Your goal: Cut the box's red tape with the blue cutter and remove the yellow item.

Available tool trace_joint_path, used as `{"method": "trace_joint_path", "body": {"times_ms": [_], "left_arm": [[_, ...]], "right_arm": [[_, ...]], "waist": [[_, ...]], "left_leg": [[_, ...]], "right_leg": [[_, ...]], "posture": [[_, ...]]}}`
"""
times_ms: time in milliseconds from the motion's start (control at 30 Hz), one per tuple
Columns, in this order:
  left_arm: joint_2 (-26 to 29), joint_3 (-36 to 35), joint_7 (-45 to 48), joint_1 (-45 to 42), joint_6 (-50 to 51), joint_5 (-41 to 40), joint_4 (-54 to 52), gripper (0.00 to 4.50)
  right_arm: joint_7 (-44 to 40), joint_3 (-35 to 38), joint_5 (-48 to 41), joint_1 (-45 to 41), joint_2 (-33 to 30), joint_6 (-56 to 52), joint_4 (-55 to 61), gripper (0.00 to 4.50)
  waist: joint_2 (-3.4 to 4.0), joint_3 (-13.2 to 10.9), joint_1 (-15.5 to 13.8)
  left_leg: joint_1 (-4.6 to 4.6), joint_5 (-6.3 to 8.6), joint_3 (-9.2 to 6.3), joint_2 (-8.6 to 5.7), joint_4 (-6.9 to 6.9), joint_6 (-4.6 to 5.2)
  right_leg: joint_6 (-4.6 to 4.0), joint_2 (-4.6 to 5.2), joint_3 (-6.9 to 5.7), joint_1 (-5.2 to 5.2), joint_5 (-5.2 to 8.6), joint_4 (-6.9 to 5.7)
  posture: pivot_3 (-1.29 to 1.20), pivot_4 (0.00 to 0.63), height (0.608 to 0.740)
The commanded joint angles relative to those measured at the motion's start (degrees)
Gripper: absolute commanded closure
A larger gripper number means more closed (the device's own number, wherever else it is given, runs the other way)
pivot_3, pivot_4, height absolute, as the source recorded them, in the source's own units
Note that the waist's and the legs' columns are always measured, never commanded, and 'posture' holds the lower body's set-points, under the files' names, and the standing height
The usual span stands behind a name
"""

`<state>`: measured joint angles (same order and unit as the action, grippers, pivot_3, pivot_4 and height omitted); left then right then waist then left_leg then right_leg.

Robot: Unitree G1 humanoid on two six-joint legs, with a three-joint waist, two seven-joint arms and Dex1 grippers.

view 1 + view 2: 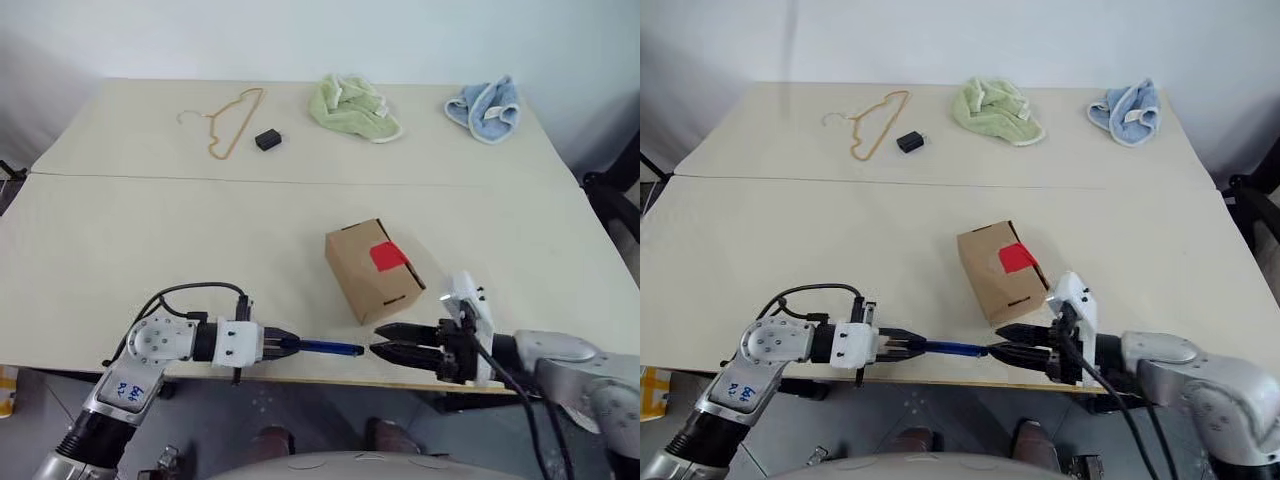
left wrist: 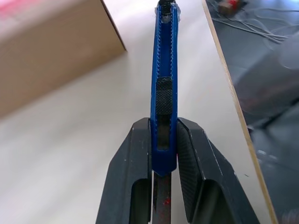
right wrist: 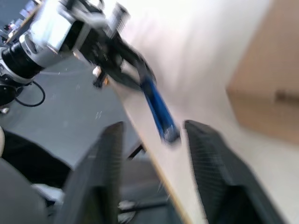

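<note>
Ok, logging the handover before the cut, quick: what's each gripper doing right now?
Left gripper: shut on the blue cutter.
Right gripper: open, holding nothing, at the cutter's tip.

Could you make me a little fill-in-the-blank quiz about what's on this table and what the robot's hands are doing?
1. The left hand is closed on the ____ cutter.
2. The patch of tape on the box is ____.
3. The right hand has its fingers ____, with nothing between them.
4. At the table's far edge, beside the green cloth, lies a ____ cloth.

Missing words: blue; red; open; blue
</note>
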<state>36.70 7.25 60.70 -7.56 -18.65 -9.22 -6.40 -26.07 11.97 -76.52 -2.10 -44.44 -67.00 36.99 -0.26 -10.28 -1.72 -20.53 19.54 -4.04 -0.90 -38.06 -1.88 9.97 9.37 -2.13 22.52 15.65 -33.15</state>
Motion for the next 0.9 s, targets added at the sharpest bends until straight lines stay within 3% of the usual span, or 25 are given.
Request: {"method": "trace_joint_path", "body": {"times_ms": [33, 100, 333, 767, 900], "left_arm": [[-1.51, -0.56, -1.64, 0.43, -3.22, -1.69, -2.50, 4.06], [-2.44, -0.15, -2.88, 0.04, -3.42, -1.01, -2.76, 4.06], [-3.70, 1.55, -4.43, -1.39, -3.81, 0.83, -2.43, 4.06], [-5.33, 4.16, -6.14, -3.41, -2.43, 2.43, -2.63, 4.06], [-5.86, 4.90, -6.75, -3.72, -1.84, 2.86, -3.16, 4.06]], "right_arm": [[11.16, -0.36, -11.87, 1.60, -0.07, 0.87, -0.62, 0.98], [18.43, -2.33, -15.90, 1.60, 1.46, 3.62, -1.15, 0.32], [33.65, -7.58, -30.72, -1.04, 1.84, 12.83, -2.82, 0.32], [35.63, -14.11, -32.23, -5.50, -1.97, 14.19, -3.72, 0.32], [35.18, -15.92, -30.77, -6.86, -1.64, 14.30, -4.56, 1.21]], "waist": [[0.00, 0.00, 0.13], [0.00, 0.00, 0.25], [-0.01, -0.01, 0.35], [-0.02, -0.01, 0.33], [-0.01, -0.01, 0.34]], "left_leg": [[0.00, 0.00, 0.00, 0.00, 0.00, -0.01], [-0.03, -0.05, 0.03, -0.02, -0.01, -0.09], [-0.03, 0.00, 0.07, -0.01, -0.03, 0.00], [-0.06, 0.03, 0.06, -0.01, -0.03, 0.07], [-0.07, 0.02, 0.05, -0.01, -0.03, 0.05]], "right_leg": [[0.01, 0.00, 0.00, -0.01, 0.00, 0.02], [0.06, 0.00, 0.00, 0.00, -0.03, -0.16], [0.06, -0.01, 0.00, 0.02, -0.03, -0.20], [0.06, -0.01, 0.00, 0.03, -0.03, -0.19], [0.06, -0.01, 0.00, 0.04, -0.03, -0.16]], "posture": [[0.00, 0.150, 0.740], [0.00, 0.150, 0.740], [0.00, 0.150, 0.740], [0.00, 0.150, 0.740], [0.00, 0.150, 0.740]]}}
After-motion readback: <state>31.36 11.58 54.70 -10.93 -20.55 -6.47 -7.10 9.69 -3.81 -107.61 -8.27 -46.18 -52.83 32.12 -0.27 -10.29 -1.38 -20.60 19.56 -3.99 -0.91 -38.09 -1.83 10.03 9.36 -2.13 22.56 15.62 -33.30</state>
